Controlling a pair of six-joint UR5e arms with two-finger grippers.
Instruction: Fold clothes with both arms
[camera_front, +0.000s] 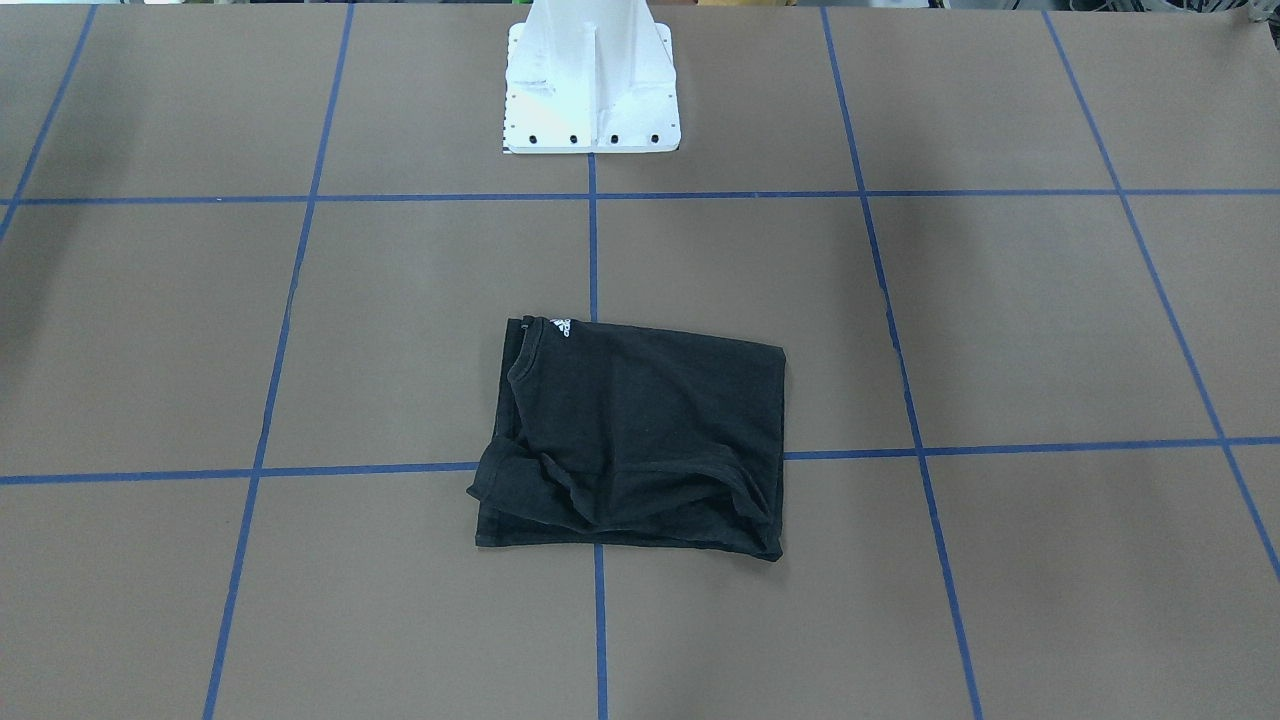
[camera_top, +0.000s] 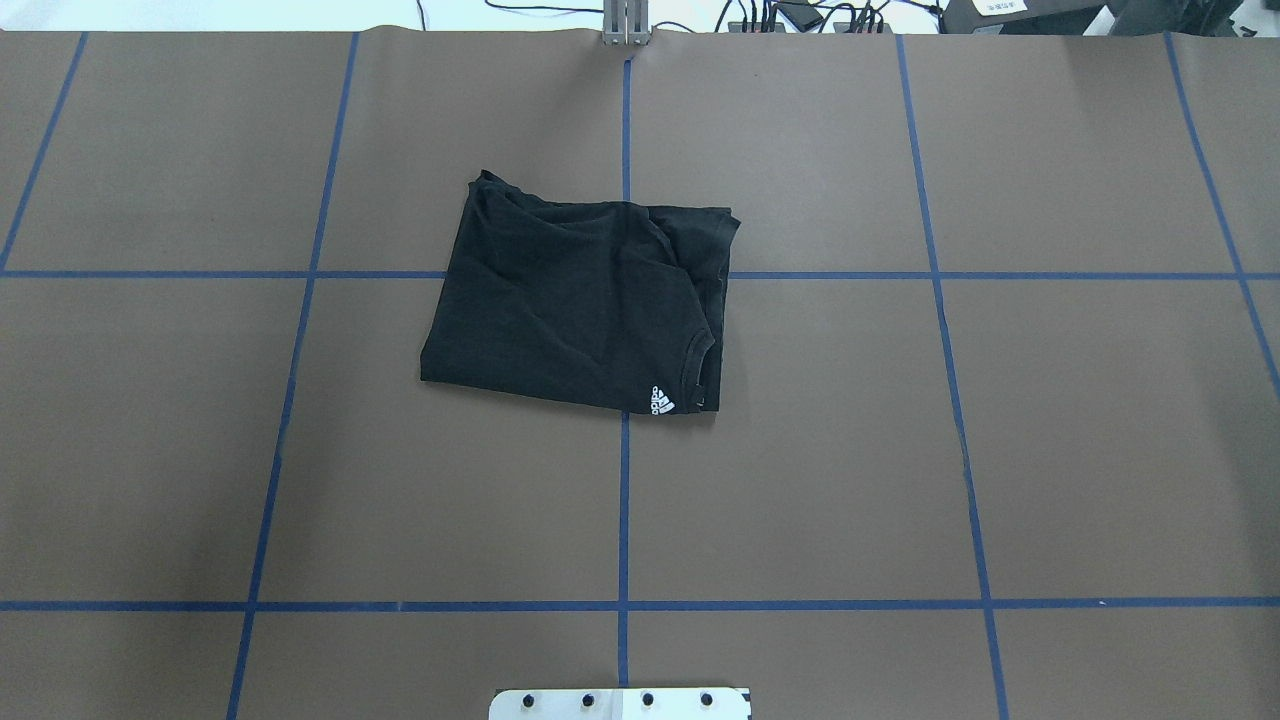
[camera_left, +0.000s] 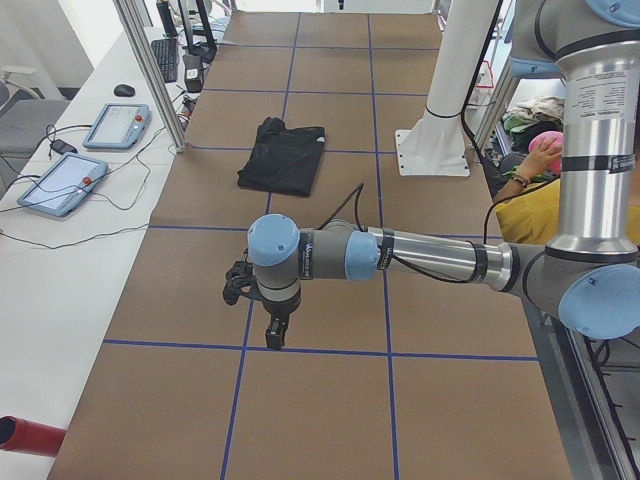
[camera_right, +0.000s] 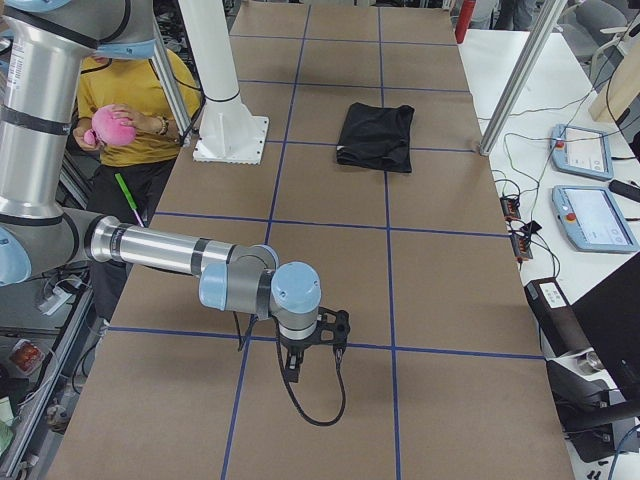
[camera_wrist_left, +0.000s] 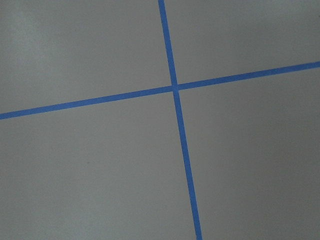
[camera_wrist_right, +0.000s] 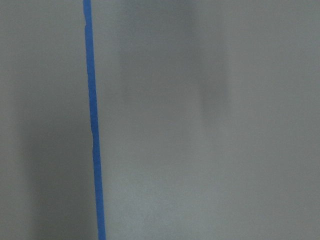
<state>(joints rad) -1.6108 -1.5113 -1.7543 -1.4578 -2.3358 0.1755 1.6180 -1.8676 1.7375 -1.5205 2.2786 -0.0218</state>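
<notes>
Black cotton T-shirt (camera_top: 570, 300) lies about mid-desk, across the centre cross of blue tape (camera_top: 624, 520) and somewhat nearer the desk's far edge than the white mount base (camera_front: 592, 90). It is folded into a rough rectangle, several layers thick. The neckline curves along one short side, with a small white collar logo (camera_top: 663, 401) at the corner toward the robot. No chest print shows, so I'd guess it is folded inside. The edge toward the far side of the desk is bunched, with a sleeve hem rucked up there; the rest is flat with shallow creases.

Handling, as I judge it: light, limp and not slippery on the brown desk (camera_top: 1080, 450) cover. It will sag between two holds, and the layers could slide apart if only the top one is pinched. Best to grip at two corners of one edge, pinching through all the layers and keeping clear of the bunched part. The fold looks close to done — maybe one tidy-up or a last fold is left.

The left gripper (camera_left: 272, 330) hangs well above the desk's left end and the right gripper (camera_right: 293, 368) over its right end. Both are well apart from the shirt, and I cannot tell whether their jaws are apart or together. Each wrist view shows only bare cover and tape.
</notes>
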